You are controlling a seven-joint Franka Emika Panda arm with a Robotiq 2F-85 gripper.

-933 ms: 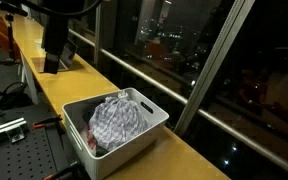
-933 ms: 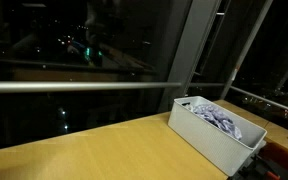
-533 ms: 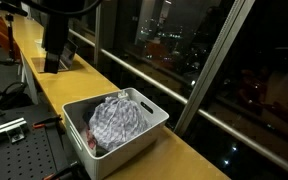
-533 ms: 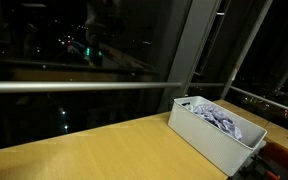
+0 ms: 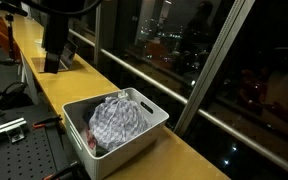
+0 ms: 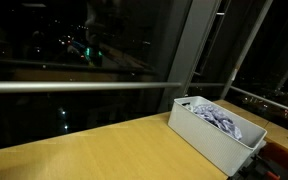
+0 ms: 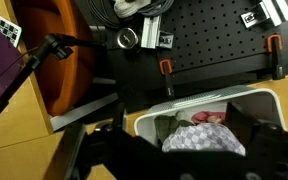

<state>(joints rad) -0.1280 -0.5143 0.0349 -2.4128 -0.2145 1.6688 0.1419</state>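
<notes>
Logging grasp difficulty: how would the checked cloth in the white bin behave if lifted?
The checked cloth lies crumpled in folds, so it is probably floppy and would drape. Thin fabric, likely light. Filling the white bin, it might drag on the rim.

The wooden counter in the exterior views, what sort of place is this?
Probably a research lab, at night: black perforated metal breadboard, long wooden counter along tall glass windows showing city lights.

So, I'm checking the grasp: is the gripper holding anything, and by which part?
Nothing is held. The gripper is open, and the cloth lies untouched in the bin.
</notes>
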